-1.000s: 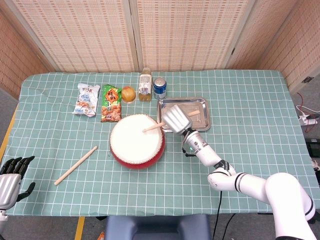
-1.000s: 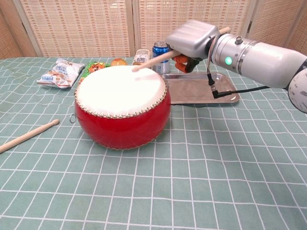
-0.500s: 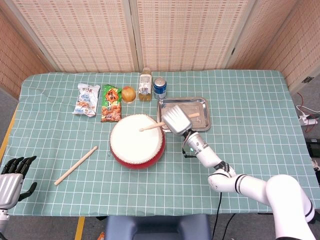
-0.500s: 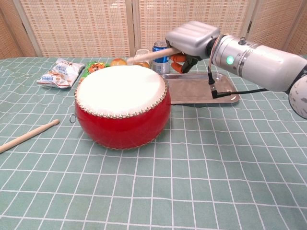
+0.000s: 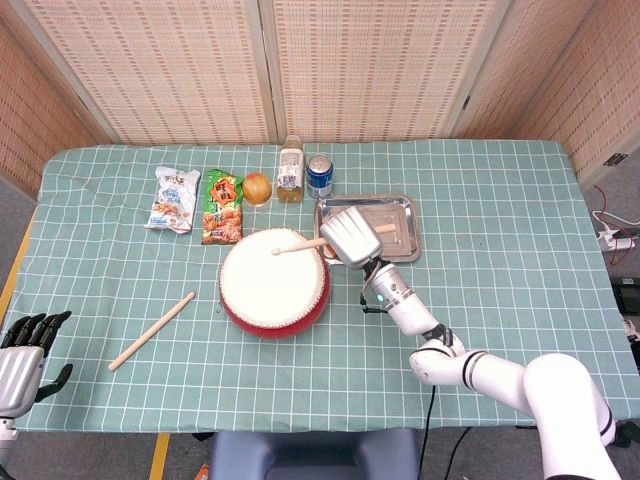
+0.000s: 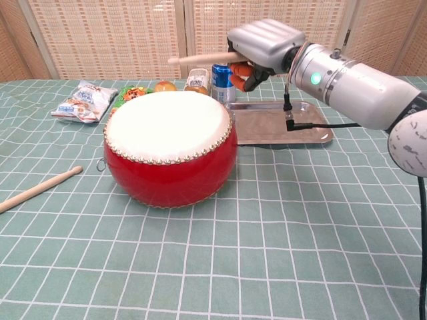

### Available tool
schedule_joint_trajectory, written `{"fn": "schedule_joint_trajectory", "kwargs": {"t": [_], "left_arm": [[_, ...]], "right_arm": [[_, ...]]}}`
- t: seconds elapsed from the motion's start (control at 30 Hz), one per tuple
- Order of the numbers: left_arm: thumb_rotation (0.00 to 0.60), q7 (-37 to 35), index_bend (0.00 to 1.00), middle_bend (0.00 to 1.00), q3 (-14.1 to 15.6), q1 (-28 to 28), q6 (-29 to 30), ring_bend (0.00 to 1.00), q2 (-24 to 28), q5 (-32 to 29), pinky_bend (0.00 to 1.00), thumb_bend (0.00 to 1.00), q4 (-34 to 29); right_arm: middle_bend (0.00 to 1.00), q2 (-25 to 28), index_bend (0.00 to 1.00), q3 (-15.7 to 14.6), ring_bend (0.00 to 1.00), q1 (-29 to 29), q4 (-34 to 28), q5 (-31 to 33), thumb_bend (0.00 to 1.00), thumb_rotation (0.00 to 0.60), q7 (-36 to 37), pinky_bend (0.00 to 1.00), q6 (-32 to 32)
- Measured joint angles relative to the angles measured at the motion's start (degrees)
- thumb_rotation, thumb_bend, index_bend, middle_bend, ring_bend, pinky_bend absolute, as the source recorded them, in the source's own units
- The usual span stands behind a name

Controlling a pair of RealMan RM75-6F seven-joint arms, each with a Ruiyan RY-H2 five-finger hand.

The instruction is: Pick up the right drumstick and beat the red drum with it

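On a green checked tablecloth before woven screens, the right hand grasps a pale wooden drumstick raised above the red drum; the left hand rests with fingers released.

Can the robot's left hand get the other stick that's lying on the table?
Probably yes. The spare drumstick lies alone on the cloth left of the red drum, with nothing between it and the left hand, which waits open at the table's near-left corner.
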Motion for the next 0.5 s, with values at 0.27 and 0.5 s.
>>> {"fn": "schedule_joint_trajectory", "kwargs": {"t": [0.27, 0.5], "left_arm": [[0.6, 0.22, 0.12, 0.15, -0.09, 0.04, 0.17, 0.09, 0.22, -0.06, 0.11, 0.3, -0.39], [0.6, 0.15, 0.12, 0.15, 0.0, -0.08, -0.31, 0.09, -0.02, -0.21, 0.11, 0.3, -0.11]], "right_arm": [[0.92, 0.93, 0.96, -0.87, 1.0, -0.53, -1.66, 0.97, 0.53, 0.6, -2.71, 1.0, -1.72], [0.92, 0.93, 0.93, -4.67, 1.0, 0.14, 0.84, 0.14, 0.53, 0.6, -17.83, 1.0, -5.01]]}}
